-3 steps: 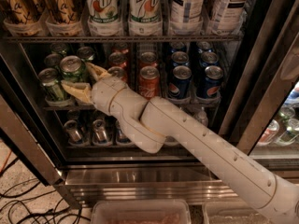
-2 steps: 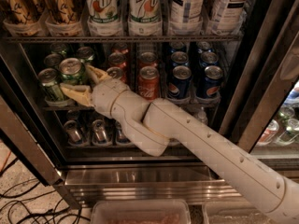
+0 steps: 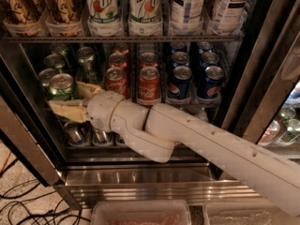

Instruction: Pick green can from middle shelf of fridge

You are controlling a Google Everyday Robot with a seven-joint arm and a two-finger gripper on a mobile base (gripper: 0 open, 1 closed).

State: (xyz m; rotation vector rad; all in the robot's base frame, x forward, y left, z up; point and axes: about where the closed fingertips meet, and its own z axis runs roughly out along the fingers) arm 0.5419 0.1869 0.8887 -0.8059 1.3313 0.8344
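Dark fridge (image 3: 140,177) interior fills the frame, door open, steel sill along the bottom and loose cables (image 3: 28,205) on the floor at lower left. Across the top stands a row of tall 7up cans (image 3: 102,8) and other tall drinks. Below it runs the middle shelf (image 3: 211,104), with green cans at the left, Coke cans (image 3: 149,83) in the centre and Pepsi cans (image 3: 180,81) to the right. Silver cans (image 3: 77,134) show on the rack beneath.

A white arm (image 3: 211,144) reaches from the lower right corner up to the left side of that shelf. Its pincer (image 3: 63,96) sits at centre left, its two tan fingers (image 3: 65,111) set about a can's width apart. One finger lies against the right side of the front green can (image 3: 61,84), the other crosses its lower front. The can stands upright between them, and it looks clamped.

Compared with a second ago, the pincer and this can have moved together, down and to the left in the frame, while the red and blue cans have barely shifted. The can now sits lower than its green neighbour behind it. That points to a firm hold and to the can being drawn forward off the shelf, so the pick seems well under way. What remains is bringing it clear of the fridge without knocking the neighbouring cans.
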